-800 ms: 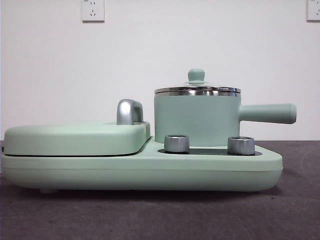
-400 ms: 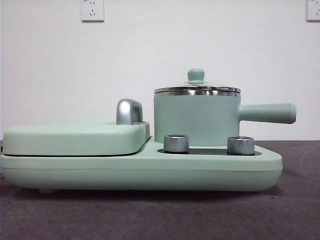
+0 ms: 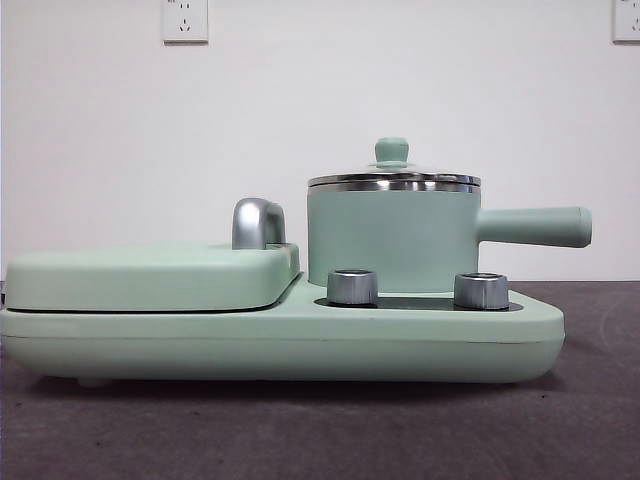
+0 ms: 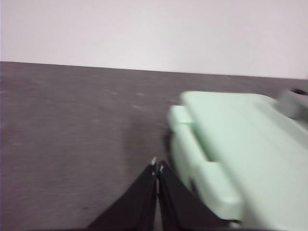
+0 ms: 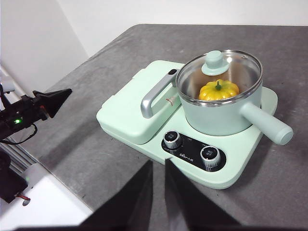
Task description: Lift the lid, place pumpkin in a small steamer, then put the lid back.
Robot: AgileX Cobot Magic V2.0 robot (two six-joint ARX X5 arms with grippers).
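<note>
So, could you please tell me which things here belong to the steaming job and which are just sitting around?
Part of the job:
- lid, on the pot
- pumpkin, inside the pot under the lid
- pot

Just there:
- flat griddle cover with its chrome handle
- two knobs
- wall sockets
- left pincer and right pincer, both away from the pot

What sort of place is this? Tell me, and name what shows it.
Probably a robot test bench, not a home kitchen: a mint-green cooker sits alone on a bare grey table against a blank white wall with sockets. The pumpkin in the small steamer looks like a glossy toy.
</note>
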